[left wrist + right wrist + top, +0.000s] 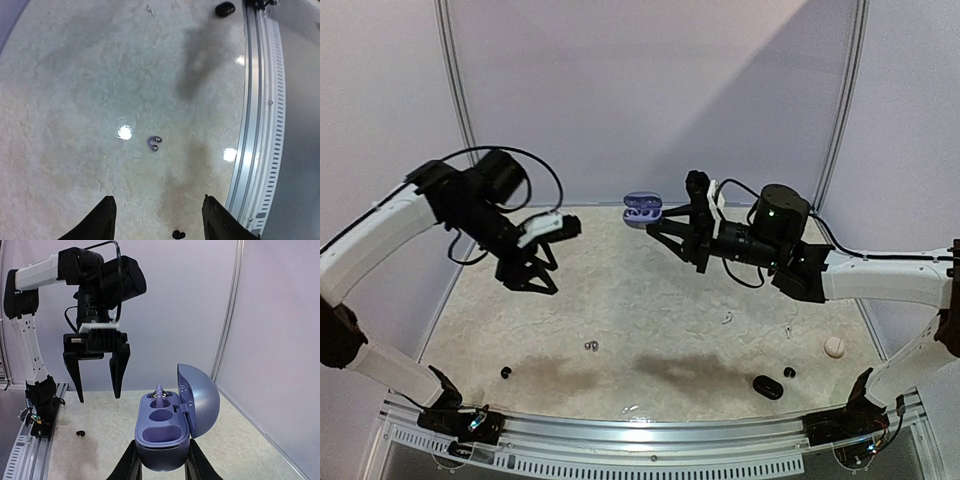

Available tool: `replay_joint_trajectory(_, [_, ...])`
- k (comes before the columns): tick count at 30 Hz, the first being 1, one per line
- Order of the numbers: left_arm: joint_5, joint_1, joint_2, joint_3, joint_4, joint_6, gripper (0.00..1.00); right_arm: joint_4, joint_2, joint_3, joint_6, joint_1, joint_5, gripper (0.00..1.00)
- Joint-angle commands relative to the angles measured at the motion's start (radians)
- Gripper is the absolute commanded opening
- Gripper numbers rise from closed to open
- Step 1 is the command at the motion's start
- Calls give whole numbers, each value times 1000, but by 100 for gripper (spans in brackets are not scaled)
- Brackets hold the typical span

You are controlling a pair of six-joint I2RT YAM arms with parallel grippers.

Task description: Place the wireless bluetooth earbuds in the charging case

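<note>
The right pincer (160, 462) is grasping the open blue charging case (162, 435) up off the bench (650, 290), one bud (159, 392) seated in it; the left pincer (157, 217) hangs released and empty over a greyish earbud (154, 143) lying on the bench

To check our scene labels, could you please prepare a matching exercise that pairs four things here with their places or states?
Things:
1. blue-violet plastic clamshell charging case
2. tiny greyish-violet earbud
3. black oval pod
4. left gripper

Places or states:
A. open and empty, above the table
B. lying on the table's near right part
C. held by the right gripper, lid open
D. loose on the table, left of its middle

Pairs: 1-C, 2-D, 3-B, 4-A
</note>
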Motion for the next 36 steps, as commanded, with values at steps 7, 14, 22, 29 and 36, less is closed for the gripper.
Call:
replay_joint_trajectory(7, [458,130,-508,-393,743,-406,77,-28,109,263,25,57,-185,0])
replay_joint_trajectory(14, [400,129,-571,-577,1204,-687,88,36,224,397,70,114,-240,0])
replay_joint_trajectory(22, [462,126,-566,-587,1329,-719,83,37,303,473,77,160,-230,0])
replay_joint_trajectory(29, [527,126,-532,-581,1342,-698,64,45,340,502,80,172,-230,0])
replay_joint_trajectory(36, [538,125,-516,-585,1402,-703,48,28,354,509,66,172,-235,0])
